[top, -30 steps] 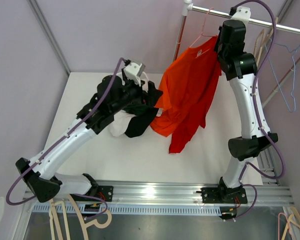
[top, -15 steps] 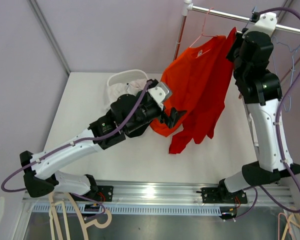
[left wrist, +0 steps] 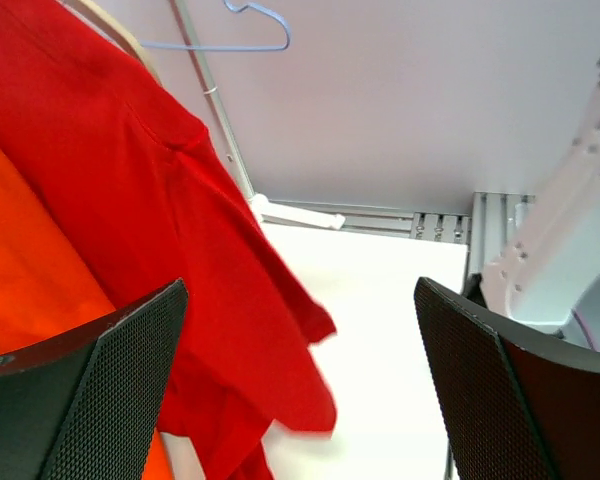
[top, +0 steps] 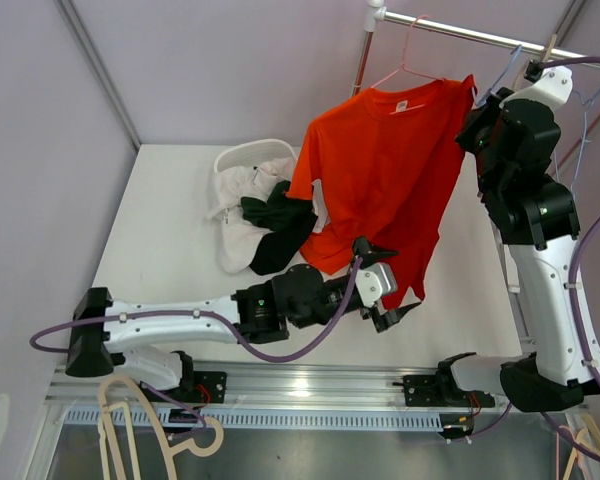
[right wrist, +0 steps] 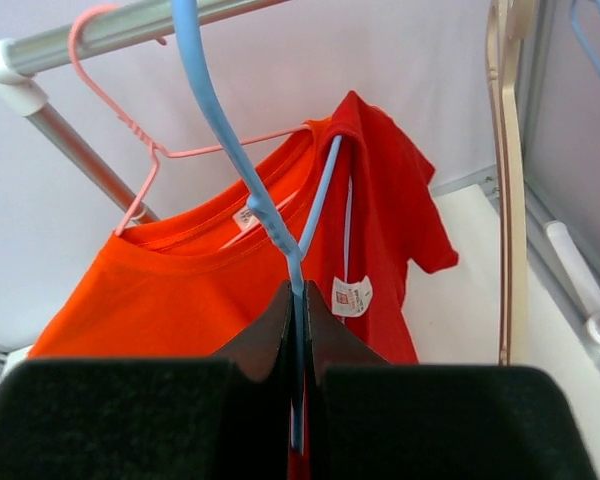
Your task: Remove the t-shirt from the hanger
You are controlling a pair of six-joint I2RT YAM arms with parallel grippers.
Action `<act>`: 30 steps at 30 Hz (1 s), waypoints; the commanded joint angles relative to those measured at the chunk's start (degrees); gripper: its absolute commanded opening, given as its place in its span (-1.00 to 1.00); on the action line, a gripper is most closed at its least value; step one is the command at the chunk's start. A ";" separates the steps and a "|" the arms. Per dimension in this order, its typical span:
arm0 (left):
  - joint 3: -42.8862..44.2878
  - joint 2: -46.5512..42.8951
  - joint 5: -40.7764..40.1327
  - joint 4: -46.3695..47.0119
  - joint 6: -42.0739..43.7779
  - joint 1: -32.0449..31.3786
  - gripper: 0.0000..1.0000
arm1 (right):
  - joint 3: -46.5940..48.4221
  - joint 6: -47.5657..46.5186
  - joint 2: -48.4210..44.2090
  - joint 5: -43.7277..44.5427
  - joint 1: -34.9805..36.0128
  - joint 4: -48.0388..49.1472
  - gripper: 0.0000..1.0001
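Observation:
A red t-shirt (right wrist: 390, 230) hangs on a blue hanger (right wrist: 250, 190). My right gripper (right wrist: 298, 300) is shut on the blue hanger's wire just below its hook. Beside it an orange t-shirt (right wrist: 180, 290) hangs on a pink hanger (right wrist: 130, 150) from the rail (right wrist: 130, 25). In the top view my right gripper (top: 473, 118) is at the shirts' right shoulder, and the shirts (top: 380, 160) hang spread out. My left gripper (top: 392, 282) is open and empty at the lower hem. In the left wrist view the red cloth (left wrist: 180, 250) hangs just past its left finger (left wrist: 100, 400).
A pile of white and dark clothes (top: 255, 215) lies on the table at back left. Spare wire and wooden hangers (top: 580, 150) hang at the right end of the rail (top: 460, 30). More wooden hangers (top: 130, 420) lie below the front rail.
My left arm has swung away from the clothes pile, right and forward to below the shirts' hem. My right gripper has moved right with the hanger, and the shirts have spread out.

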 commanded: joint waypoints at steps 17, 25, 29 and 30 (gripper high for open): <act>15.35 15.44 -7.82 1.16 -0.61 6.22 0.60 | 2.05 3.71 -4.34 -6.01 1.08 2.12 -1.00; 17.04 13.09 -10.03 -3.76 -2.45 5.87 -0.99 | 1.96 3.01 -2.94 -4.96 1.08 2.38 -1.00; 13.88 8.16 -10.29 -3.33 -2.02 2.46 -0.99 | 2.31 0.91 -0.66 -0.74 1.08 3.78 -1.00; 12.83 7.28 -10.90 -3.16 -1.58 1.57 -0.99 | 2.40 -0.14 -0.13 0.40 1.08 4.40 -1.00</act>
